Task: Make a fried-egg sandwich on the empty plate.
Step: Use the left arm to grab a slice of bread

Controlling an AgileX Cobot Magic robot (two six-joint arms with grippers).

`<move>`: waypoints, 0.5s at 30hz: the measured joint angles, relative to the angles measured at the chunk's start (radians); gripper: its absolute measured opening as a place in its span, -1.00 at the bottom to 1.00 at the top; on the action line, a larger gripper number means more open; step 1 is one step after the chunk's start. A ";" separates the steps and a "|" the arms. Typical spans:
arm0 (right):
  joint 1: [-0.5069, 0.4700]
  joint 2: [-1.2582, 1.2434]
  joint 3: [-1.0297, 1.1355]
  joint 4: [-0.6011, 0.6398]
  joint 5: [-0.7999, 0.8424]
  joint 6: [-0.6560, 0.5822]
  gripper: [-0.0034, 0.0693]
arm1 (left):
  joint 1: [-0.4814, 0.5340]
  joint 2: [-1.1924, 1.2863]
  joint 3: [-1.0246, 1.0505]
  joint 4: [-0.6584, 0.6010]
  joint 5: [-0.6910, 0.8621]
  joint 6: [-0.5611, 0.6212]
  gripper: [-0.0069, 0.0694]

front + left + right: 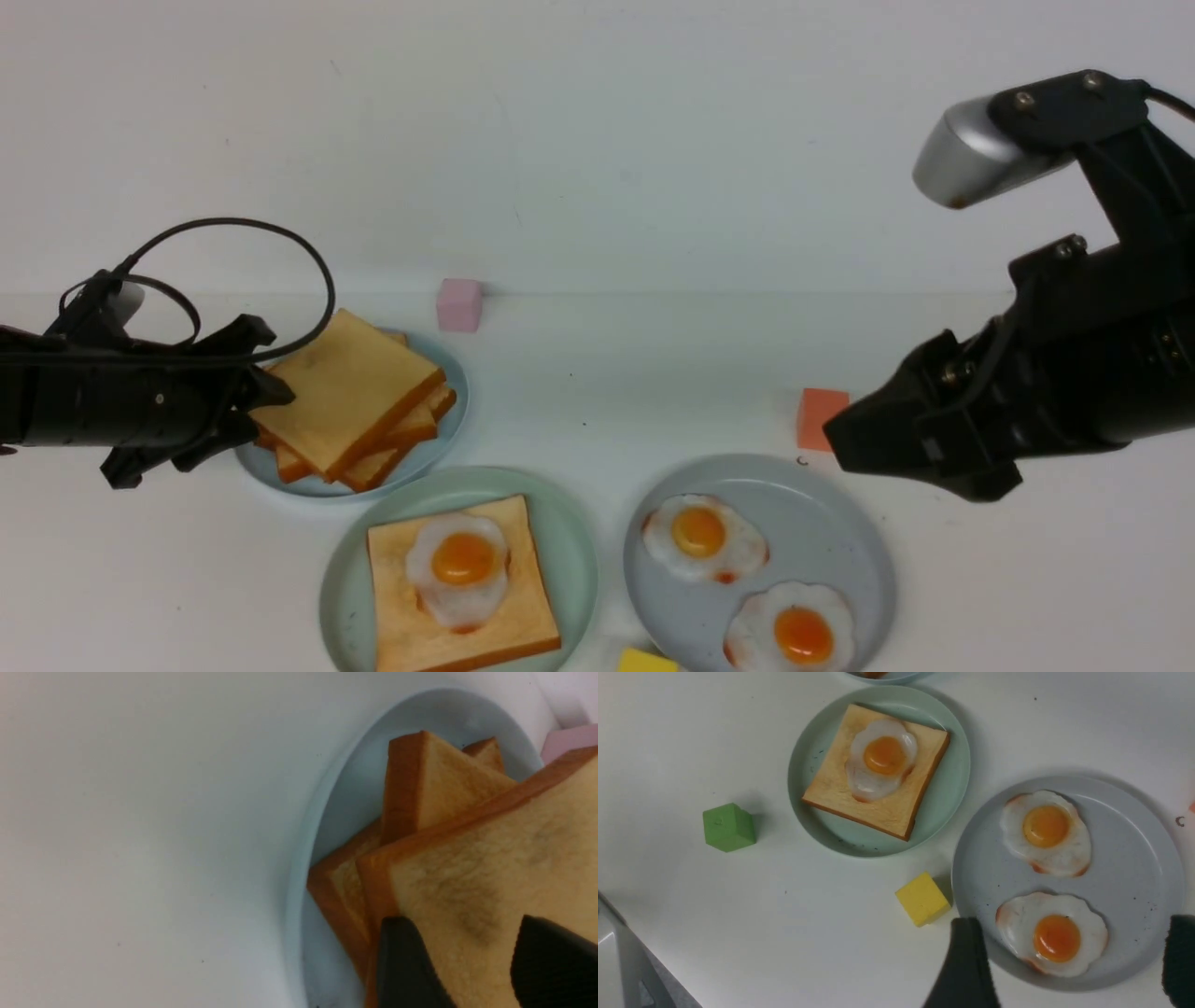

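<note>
The landmark is the pale mint-green plate (574, 583), which bears a toast slice (392, 635) with a fried egg (462, 611) lying yolk-up on it. What remains, I judge, is the top slice. Just beyond that plate, to its left, the light-blue plate (453, 411) holds a pile of toast, and the left gripper (467, 947) is at the uppermost slice (350, 387), its jaws parted fairly wide; whether they grip the bread I cannot tell. The next move probably calls for closing securely on that slice alone, lifting it free, then lowering it level over the egg so the egg does not slide. To the right of the mint-green plate, the right gripper (1073, 947) stands wide open above the grey plate (1125, 868), holding nothing, and seems unneeded for this step.
</note>
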 joint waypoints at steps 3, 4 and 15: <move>0.000 0.000 0.000 0.001 0.000 0.000 0.58 | 0.000 0.000 0.000 0.013 0.016 0.000 0.09; 0.000 0.000 0.000 0.001 0.000 0.000 0.58 | 0.000 0.000 0.000 0.015 0.023 0.000 0.09; 0.000 -0.001 0.000 0.008 0.000 0.000 0.58 | 0.000 0.014 0.000 0.018 -0.018 0.000 0.09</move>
